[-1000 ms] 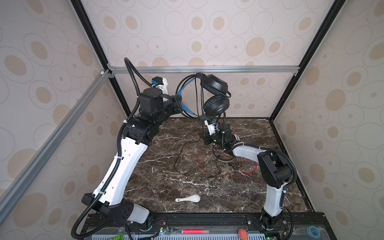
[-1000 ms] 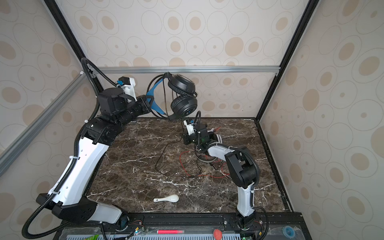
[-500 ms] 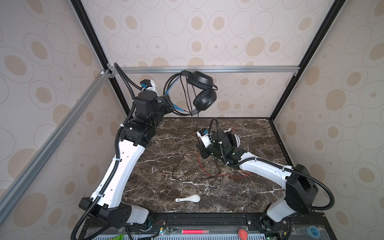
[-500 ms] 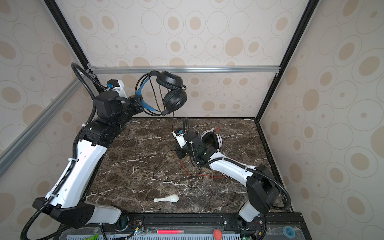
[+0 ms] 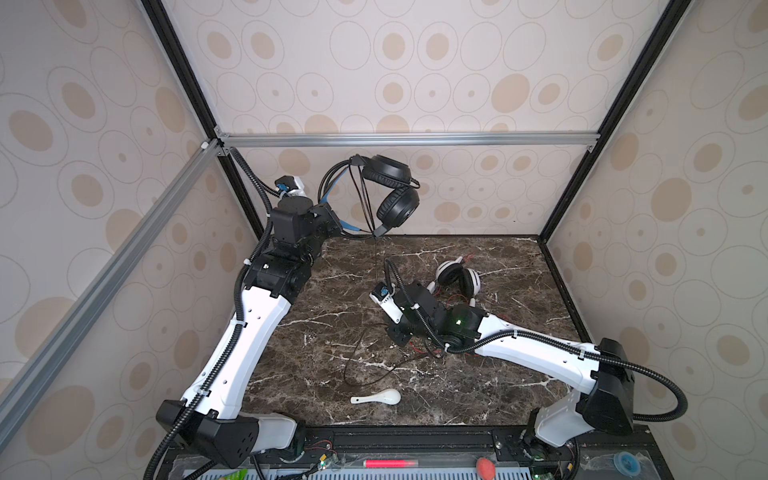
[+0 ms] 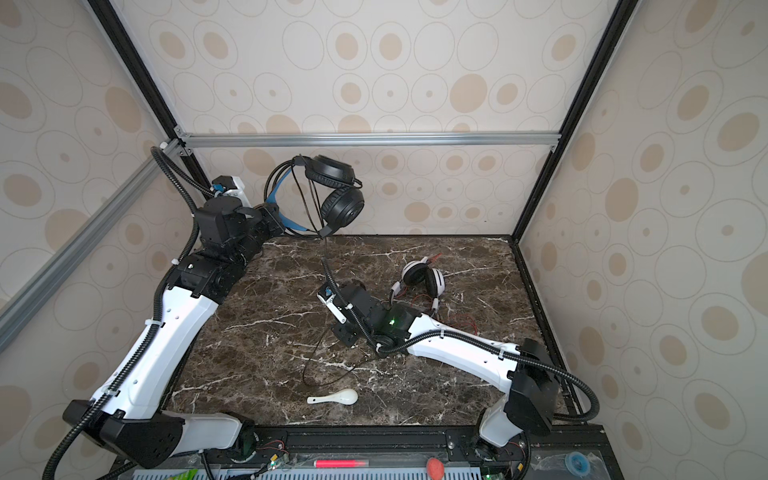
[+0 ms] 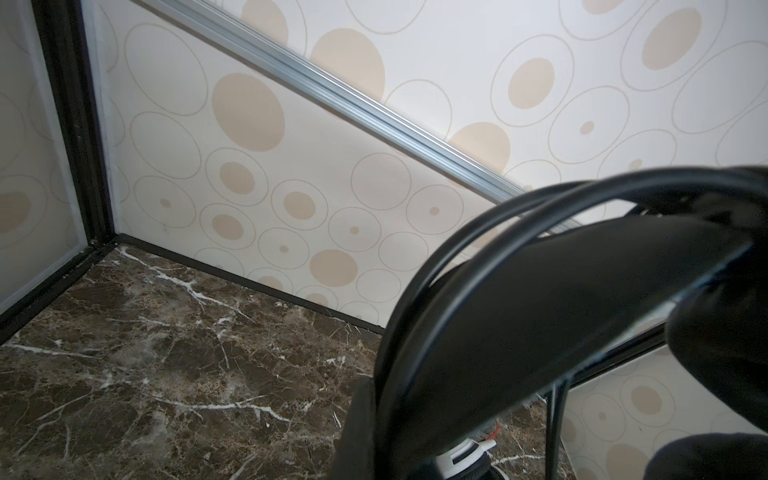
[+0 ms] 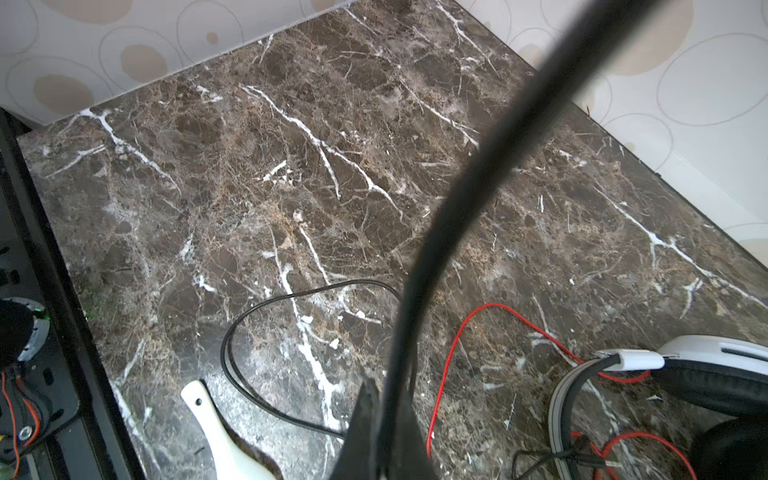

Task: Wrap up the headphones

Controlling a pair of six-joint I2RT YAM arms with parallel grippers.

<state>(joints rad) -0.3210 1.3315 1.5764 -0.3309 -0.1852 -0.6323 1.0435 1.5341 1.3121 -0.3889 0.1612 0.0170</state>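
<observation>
A slab of dark brown marble (image 5: pixel 478 386) veined in white formed the floor of the cell. Cream walls (image 5: pixel 395 62) printed with tan dots and thin oval rings rose behind the slab and on both sides of it. Black posts (image 5: pixel 613 116) stood at its two far corners; silver aluminium rails (image 5: pixel 407 139) ran above its far edge and along the wall to its left. A black track (image 5: pixel 415 438) lined its near edge. The light was soft and even.

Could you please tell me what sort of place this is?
Probably a purpose-built robot test cell, not a home: dotted beige wall panels in a black-and-aluminium frame box in a dark marble-patterned tabletop, with two white-and-black robot arms mounted at its front edge.
</observation>
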